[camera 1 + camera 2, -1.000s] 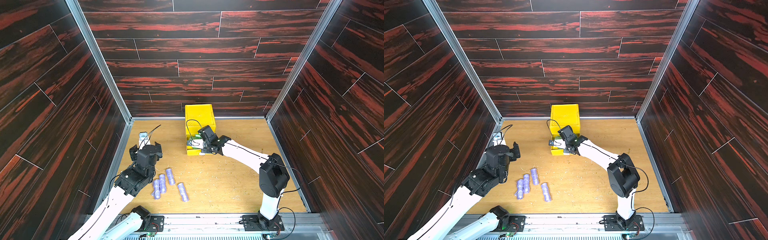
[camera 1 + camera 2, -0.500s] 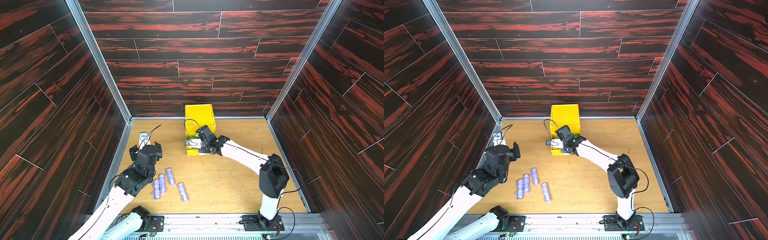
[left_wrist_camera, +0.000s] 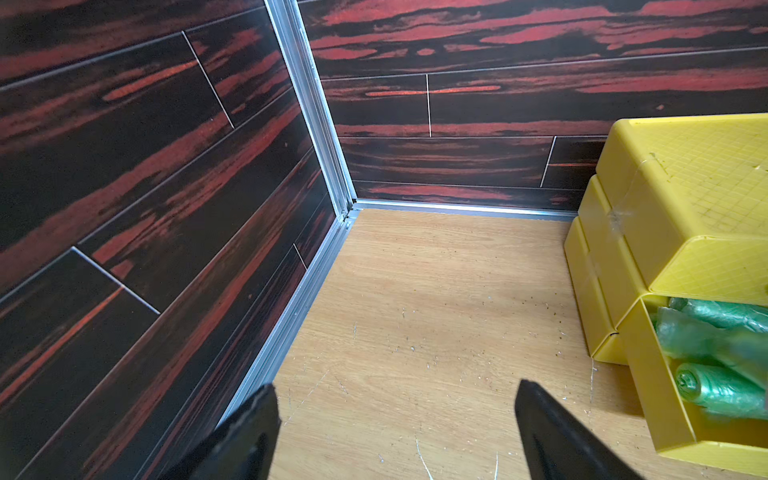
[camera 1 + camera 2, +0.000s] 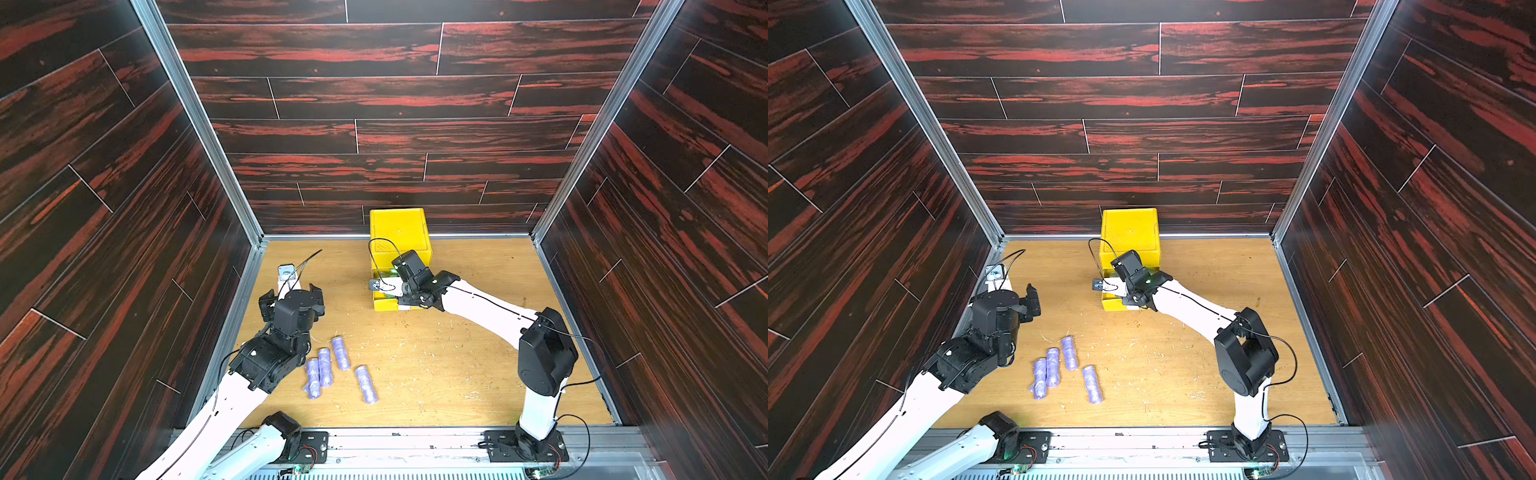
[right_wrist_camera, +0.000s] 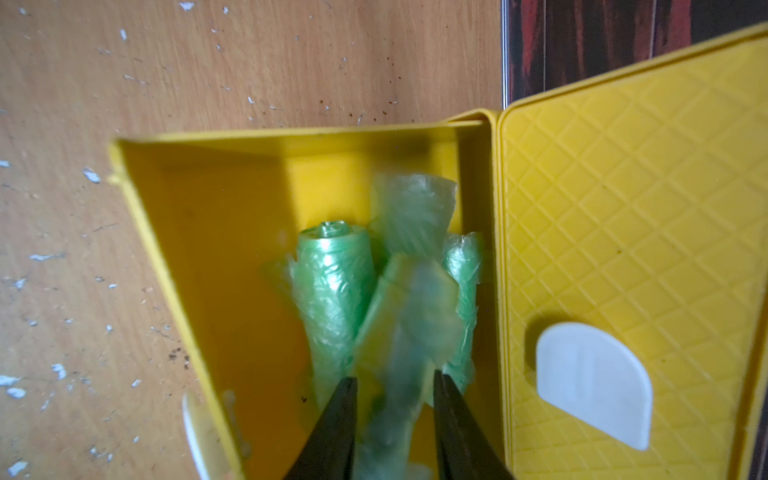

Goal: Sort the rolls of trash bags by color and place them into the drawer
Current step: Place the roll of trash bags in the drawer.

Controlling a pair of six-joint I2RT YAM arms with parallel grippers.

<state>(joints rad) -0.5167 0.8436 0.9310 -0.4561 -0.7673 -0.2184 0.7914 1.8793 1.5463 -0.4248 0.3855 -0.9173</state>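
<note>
Yellow drawer (image 5: 623, 187) front bears a plain white patch (image 5: 592, 384).

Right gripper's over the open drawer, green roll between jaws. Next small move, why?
Probably lift the right gripper out of the drawer: its jaws stand apart and the green roll between them is blurred, seemingly dropping onto the other green rolls.
</note>
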